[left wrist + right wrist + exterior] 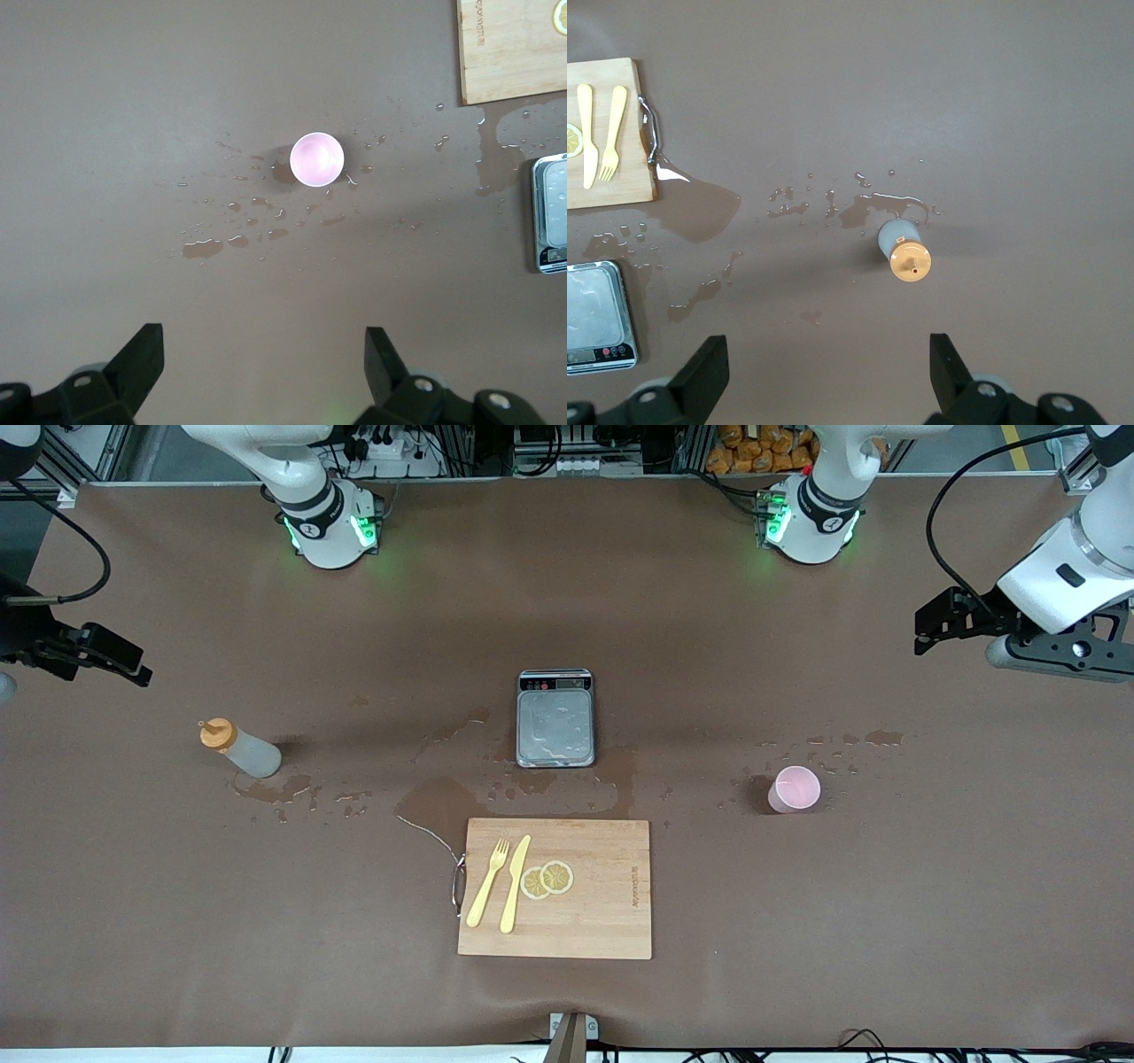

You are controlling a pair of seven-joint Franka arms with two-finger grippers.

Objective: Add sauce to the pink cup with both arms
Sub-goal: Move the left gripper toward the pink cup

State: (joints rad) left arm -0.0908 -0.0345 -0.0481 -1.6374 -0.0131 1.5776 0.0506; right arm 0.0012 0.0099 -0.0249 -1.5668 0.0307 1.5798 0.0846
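The sauce bottle [241, 748], greyish-white with an orange cap, stands upright among wet spots toward the right arm's end of the table; the right wrist view shows the bottle [904, 250] from above. The pink cup [794, 788] stands upright toward the left arm's end, and its open mouth shows in the left wrist view as the cup [316, 159]. My right gripper [124, 662] [827, 347] hovers open over bare table at its end, apart from the bottle. My left gripper [930, 624] [263, 341] hovers open over bare table at its end, apart from the cup. Neither holds anything.
A grey scale [555, 718] sits mid-table. Nearer the front camera lies a wooden cutting board [602, 921] with a yellow fork [488, 882], a knife [515, 883] and lemon slices [547, 880]. Puddles [434, 802] spread between bottle, scale and cup.
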